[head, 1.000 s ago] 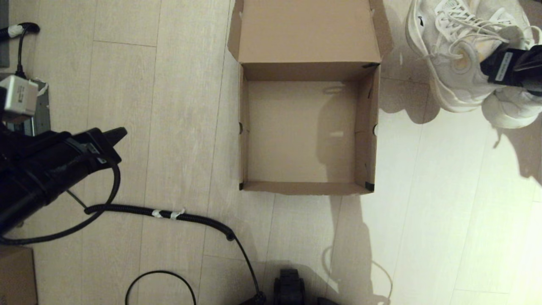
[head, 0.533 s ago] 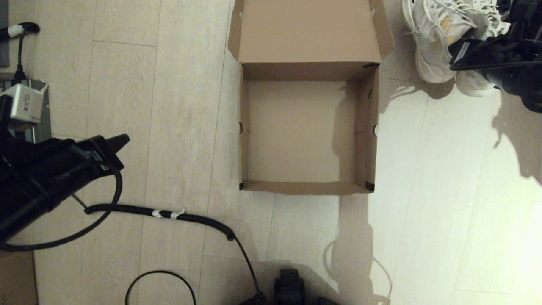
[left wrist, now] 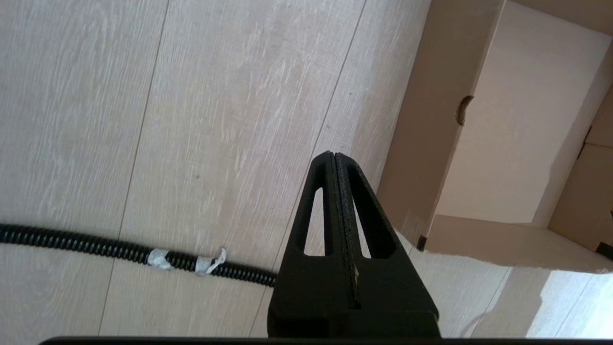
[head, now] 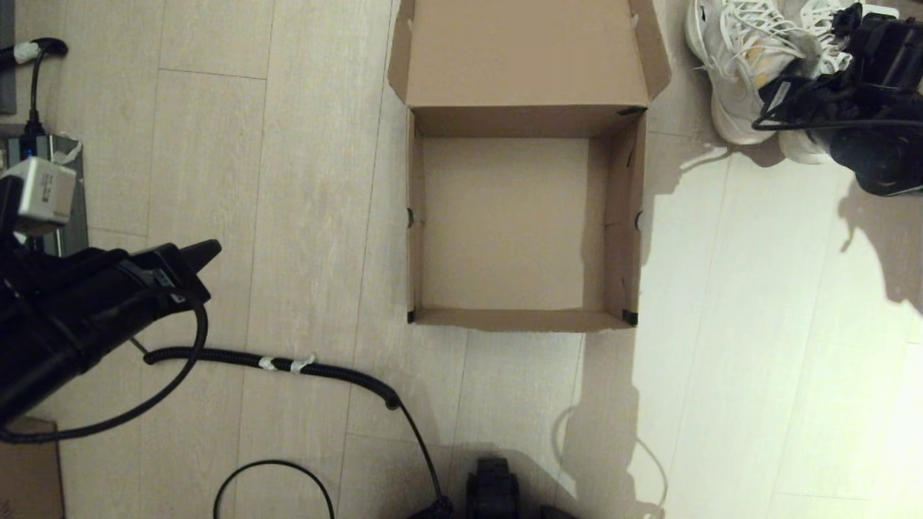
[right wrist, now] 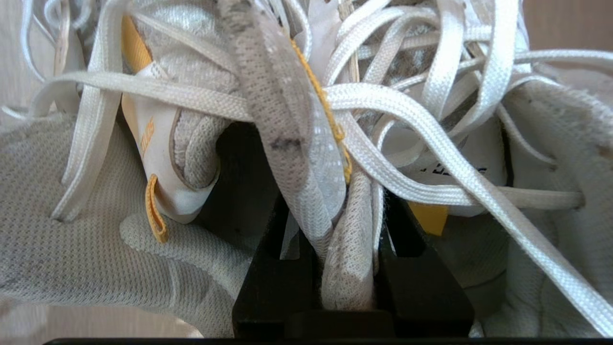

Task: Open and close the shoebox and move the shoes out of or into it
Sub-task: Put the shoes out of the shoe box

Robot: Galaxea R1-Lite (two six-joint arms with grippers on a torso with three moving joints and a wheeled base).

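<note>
The brown shoebox [head: 523, 317] stands open and empty on the floor, its flap lid [head: 523, 50] folded back; its side wall [left wrist: 431, 120] shows in the left wrist view. The white shoes [head: 735, 65] rest side by side on the floor right of the lid. My right gripper [head: 800, 79] is down among them, shut on the mesh collars [right wrist: 347, 258] of both shoes, laces [right wrist: 431, 167] draped over it. My left gripper [head: 205, 252] hangs shut and empty, well left of the box; its fingertips [left wrist: 334, 155] meet.
A black corrugated cable [head: 288, 364] with white tape runs across the floor left of and in front of the box. A smaller brown carton [head: 25, 468] sits at the near left corner. A white device [head: 36, 187] is at the left edge.
My right gripper carried the shoes away from the camera and lowered them onto the floor right of the lid. The left arm drifted slightly nearer.
</note>
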